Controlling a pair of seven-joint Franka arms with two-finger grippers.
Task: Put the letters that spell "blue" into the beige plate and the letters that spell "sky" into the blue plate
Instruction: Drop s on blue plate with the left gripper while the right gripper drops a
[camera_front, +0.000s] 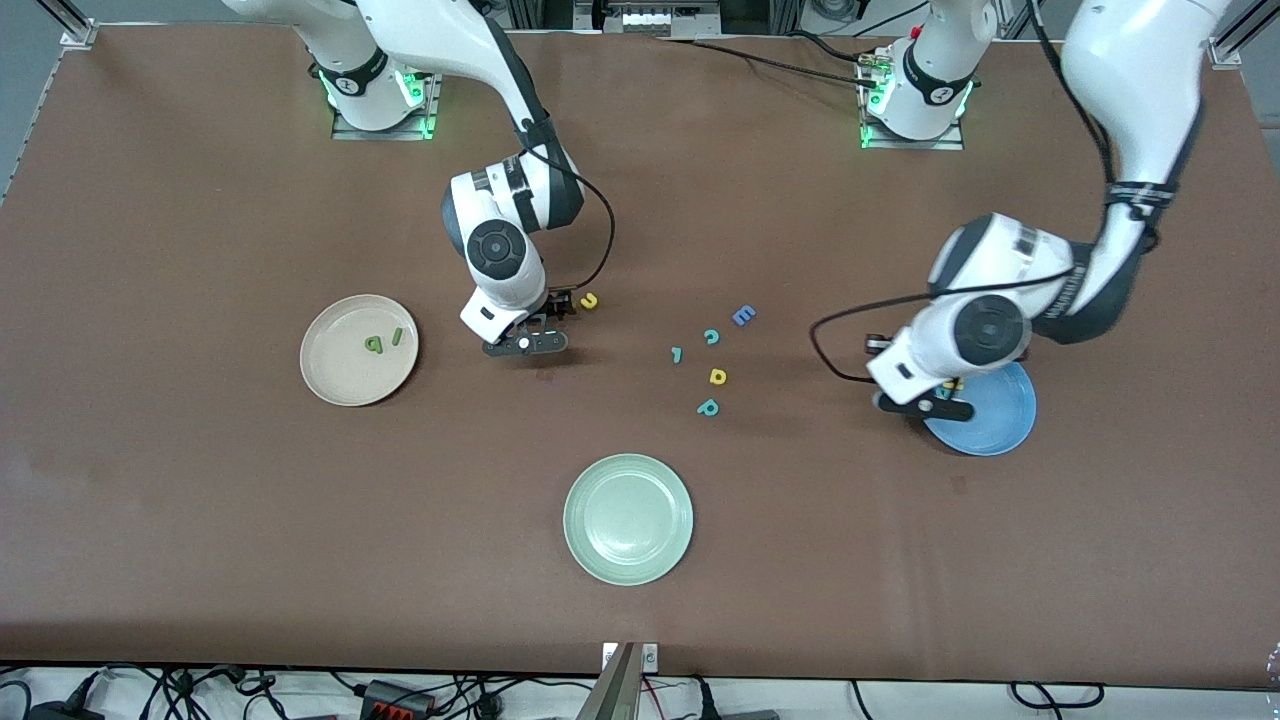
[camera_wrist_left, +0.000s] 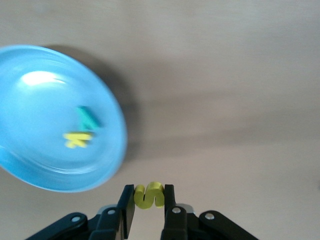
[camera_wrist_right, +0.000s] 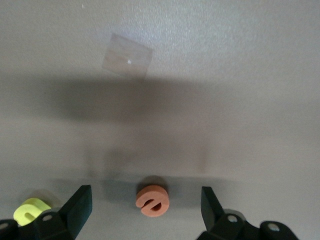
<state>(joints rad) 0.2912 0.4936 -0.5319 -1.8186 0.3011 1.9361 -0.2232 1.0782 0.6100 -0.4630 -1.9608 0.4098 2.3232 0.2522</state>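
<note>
The left gripper (camera_wrist_left: 149, 204) hangs over the blue plate's (camera_front: 1000, 425) rim, jaws clenched on the yellow s (camera_wrist_left: 149, 194); a teal y (camera_wrist_left: 88, 117) and yellow k (camera_wrist_left: 77, 139) lie in that plate. The right gripper (camera_wrist_right: 146, 201) is bent low mid-table, jaws released astride the orange-red e (camera_wrist_right: 152, 199), with the yellow u (camera_front: 589, 300) just beside. The beige plate (camera_front: 340, 378), toward the right arm's end, holds the green b (camera_front: 373, 344) and l (camera_front: 397, 337).
</note>
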